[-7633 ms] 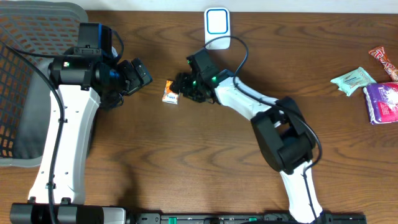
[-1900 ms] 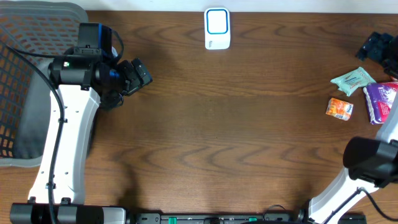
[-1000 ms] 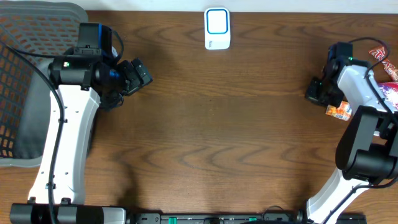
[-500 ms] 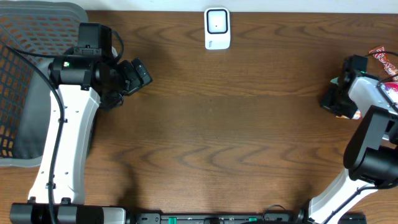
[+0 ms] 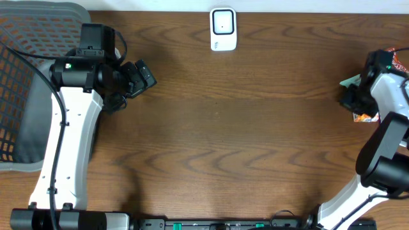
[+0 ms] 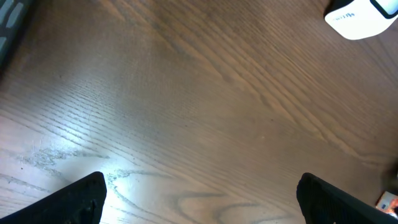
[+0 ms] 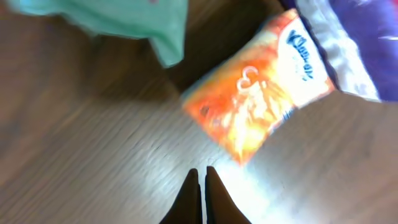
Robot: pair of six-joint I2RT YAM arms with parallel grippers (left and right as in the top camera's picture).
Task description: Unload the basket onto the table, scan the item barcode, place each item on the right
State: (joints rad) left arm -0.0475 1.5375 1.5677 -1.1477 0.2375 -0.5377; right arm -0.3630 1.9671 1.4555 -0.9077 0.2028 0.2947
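Observation:
An orange snack packet (image 7: 260, 87) lies flat on the table at the right edge, partly under my right arm in the overhead view (image 5: 366, 117). My right gripper (image 7: 202, 173) is shut with nothing between its fingers, its tips hovering just short of the packet's near corner; from above it (image 5: 353, 101) sits left of the packet. The white barcode scanner (image 5: 223, 29) stands at the far middle edge and shows in the left wrist view (image 6: 360, 15). My left gripper (image 6: 208, 202) is open and empty over bare wood, at the left (image 5: 144, 75).
A mint-green packet (image 7: 124, 18) and a purple packet (image 7: 354, 37) lie right beside the orange one. A red wrapper (image 5: 399, 61) is at the far right edge. A dark mesh basket (image 5: 25, 70) takes up the left side.
My right arm has swung rightward along the table's right edge and now covers most of the packets there. The left arm has not moved.

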